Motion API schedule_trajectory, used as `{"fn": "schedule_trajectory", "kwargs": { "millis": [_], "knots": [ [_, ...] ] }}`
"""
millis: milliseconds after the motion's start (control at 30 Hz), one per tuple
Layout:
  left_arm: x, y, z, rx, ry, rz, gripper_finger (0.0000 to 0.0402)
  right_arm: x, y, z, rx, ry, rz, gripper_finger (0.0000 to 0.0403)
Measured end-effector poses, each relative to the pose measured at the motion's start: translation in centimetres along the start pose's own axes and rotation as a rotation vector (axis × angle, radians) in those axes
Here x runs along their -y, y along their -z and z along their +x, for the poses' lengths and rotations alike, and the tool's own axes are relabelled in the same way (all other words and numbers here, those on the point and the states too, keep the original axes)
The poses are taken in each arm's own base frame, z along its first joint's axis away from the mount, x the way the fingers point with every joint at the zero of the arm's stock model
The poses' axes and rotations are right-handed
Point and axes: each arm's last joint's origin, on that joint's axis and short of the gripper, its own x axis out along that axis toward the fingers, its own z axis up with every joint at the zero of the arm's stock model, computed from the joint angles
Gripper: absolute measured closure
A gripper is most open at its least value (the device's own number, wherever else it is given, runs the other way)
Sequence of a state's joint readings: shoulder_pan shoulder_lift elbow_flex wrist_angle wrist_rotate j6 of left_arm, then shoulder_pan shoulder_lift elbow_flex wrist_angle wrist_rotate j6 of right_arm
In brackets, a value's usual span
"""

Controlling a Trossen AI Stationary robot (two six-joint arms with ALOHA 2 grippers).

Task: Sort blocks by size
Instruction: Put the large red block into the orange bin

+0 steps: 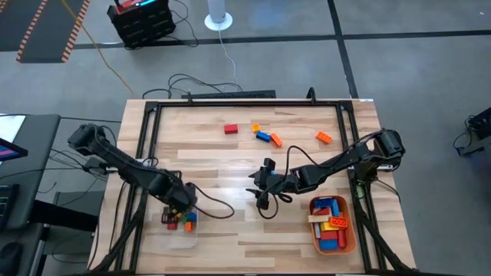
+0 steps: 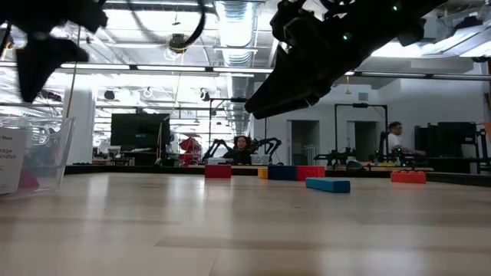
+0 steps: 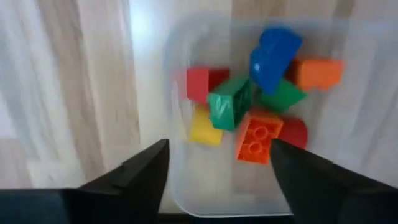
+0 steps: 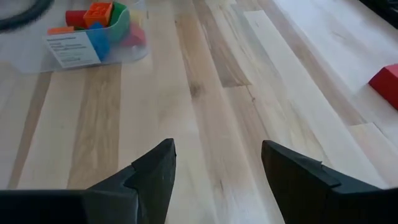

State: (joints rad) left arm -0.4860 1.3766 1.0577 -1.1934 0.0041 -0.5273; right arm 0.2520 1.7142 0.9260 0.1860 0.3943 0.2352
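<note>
My left gripper (image 3: 221, 149) hangs open, pointing down over the clear tray (image 1: 184, 234) near the table's left front. Short blocks lie heaped in that tray: red, green, yellow, blue and two orange ones (image 3: 258, 137). No block sits between the fingers. My right gripper (image 4: 217, 152) stands open above bare wood at mid-table (image 1: 257, 184), holding nothing. Loose blocks rest on the table's far part: a red one (image 1: 231, 129), a blue and orange group (image 1: 268, 138), and an orange one (image 1: 323, 137).
An orange tray (image 1: 349, 230) with several long blocks stands at the right front. A dark frame (image 1: 245, 100) runs around the table. Bare wood lies between the two trays. In the low view, people sit in the room far behind the table.
</note>
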Motion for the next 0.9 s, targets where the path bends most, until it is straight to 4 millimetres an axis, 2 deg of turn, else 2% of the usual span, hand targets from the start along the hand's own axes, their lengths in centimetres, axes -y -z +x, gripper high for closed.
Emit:
{"fn": "schedule_trajectory", "kwargs": {
  "millis": [67,133,233,400,600,733,833,900],
  "knots": [
    [-0.4,-0.7,-1.1,0.05,-0.02,0.017,0.0115,0.1,0.0,0.0,-0.002,0.004,-0.003,0.0138],
    [-1.2,-1.5,-1.9,0.125,-0.11,0.04,0.0108,0.2,0.0,0.1,-0.004,0.006,-0.003,0.0138],
    [-3.9,-3.1,-2.2,0.185,-0.204,0.056,0.0115,0.3,0.1,0.1,-0.013,0.009,-0.003,0.0138],
    [-10.1,-5.8,-1.1,0.303,-0.223,0.039,0.014,0.0,0.4,0.0,-0.04,0.009,0.012,0.0138],
    [-18.2,-7.4,-0.4,0.461,-0.283,-0.027,0.015,-0.2,0.5,-0.2,-0.043,0.002,0.021,0.0138],
    [-21.5,-9.1,1.5,0.515,-0.279,-0.02,0.015,-0.2,0.5,-0.1,-0.042,0.003,0.022,0.0138],
    [-23.4,-10.5,3.5,0.458,-0.298,0.015,0.015,-0.2,0.5,-0.1,-0.043,0.004,0.021,0.0138],
    [-24.9,-11.5,3.9,0.454,-0.315,0.012,0.015,-0.4,0.6,-0.2,-0.045,-0.001,0.017,0.0138]
  ]
}}
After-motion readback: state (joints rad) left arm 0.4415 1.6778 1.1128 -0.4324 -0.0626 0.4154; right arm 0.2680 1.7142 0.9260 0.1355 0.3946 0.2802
